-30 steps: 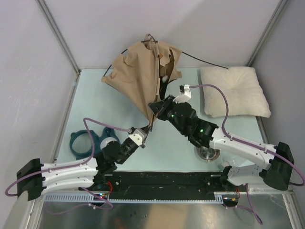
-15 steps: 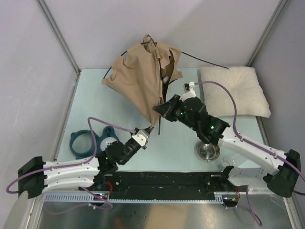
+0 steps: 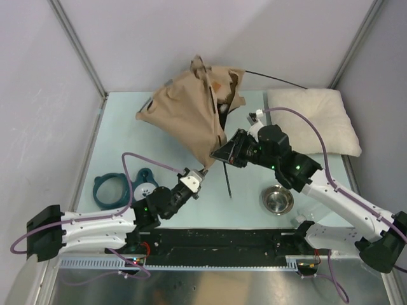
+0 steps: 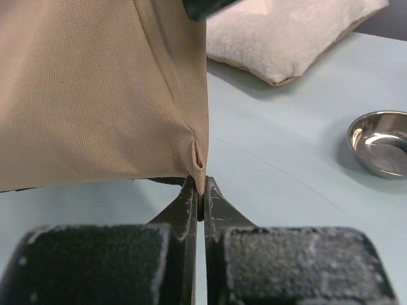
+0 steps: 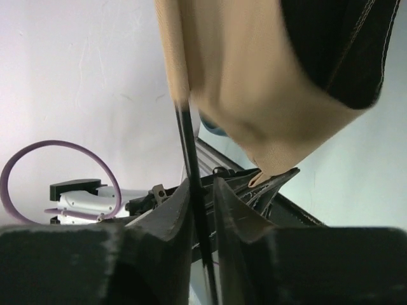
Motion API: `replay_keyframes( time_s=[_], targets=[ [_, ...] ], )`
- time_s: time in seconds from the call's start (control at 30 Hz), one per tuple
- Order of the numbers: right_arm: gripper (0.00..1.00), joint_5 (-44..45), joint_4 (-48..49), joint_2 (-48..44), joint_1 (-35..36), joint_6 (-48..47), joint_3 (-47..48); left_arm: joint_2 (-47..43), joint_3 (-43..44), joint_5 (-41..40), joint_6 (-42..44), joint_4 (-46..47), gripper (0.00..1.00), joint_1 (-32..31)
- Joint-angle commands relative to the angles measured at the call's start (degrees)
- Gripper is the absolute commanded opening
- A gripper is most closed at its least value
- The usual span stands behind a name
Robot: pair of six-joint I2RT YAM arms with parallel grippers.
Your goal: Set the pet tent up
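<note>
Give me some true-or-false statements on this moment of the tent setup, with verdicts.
1. The left end effector pinches a corner of the large tan fabric pet tent. True.
2. The round steel bowl sits on the cream rectangular pillow. False: it stands on the pale table, nearer the arms than the pillow.
3. A thin black pole runs between the right end effector's fingers. True.
4. The teal ring lies inside the tent. False: it lies on the table to the left, apart from the tent.

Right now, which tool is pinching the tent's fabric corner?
The left tool, shut on the pet tent by its tan corner; the right tool straddles a black pole.
</note>
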Motion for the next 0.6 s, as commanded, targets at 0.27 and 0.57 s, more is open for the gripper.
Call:
replay_keyframes(
  time_s=[0.27,0.57],
  targets=[
    [0.57,-1.2,-13.0,-5.5,0.7,-3.1,1.5,1.1,4.4,3.5,-4.2,-1.5,0.00,-2.9],
    [0.72,-10.1,-11.9,-14.8,1.3,4.9,-7.5,1.8,4.4,2.3,-4.4,-1.7,0.00,-2.9]
  ],
)
